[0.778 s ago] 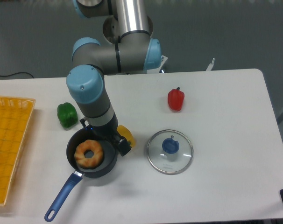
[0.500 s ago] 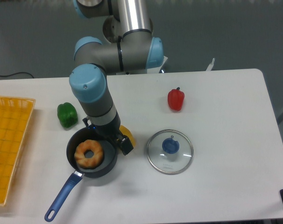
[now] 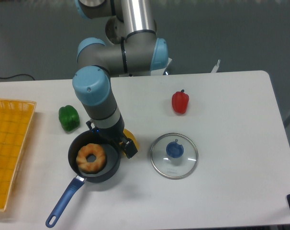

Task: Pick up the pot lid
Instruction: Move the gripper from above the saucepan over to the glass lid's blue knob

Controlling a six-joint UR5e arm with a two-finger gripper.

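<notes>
Released, its fingers spread, the claw (image 3: 110, 137) hangs over the pan (image 3: 115, 167). The round pot lid (image 3: 173, 162) lies on the worktop (image 3: 231, 143) between 3 and 4 o'clock from it, knob (image 3: 174, 149) up. Against the 2 earlier frames, the claw sits slightly further towards 3 o'clock.

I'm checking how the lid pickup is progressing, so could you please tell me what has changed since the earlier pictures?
The claw has shifted slightly toward the picture's right, the side where the glass lid lies. Nothing has been gripped or released. The lid, the pan with the ring-shaped item in it, and the red pepper stayed put.
</notes>
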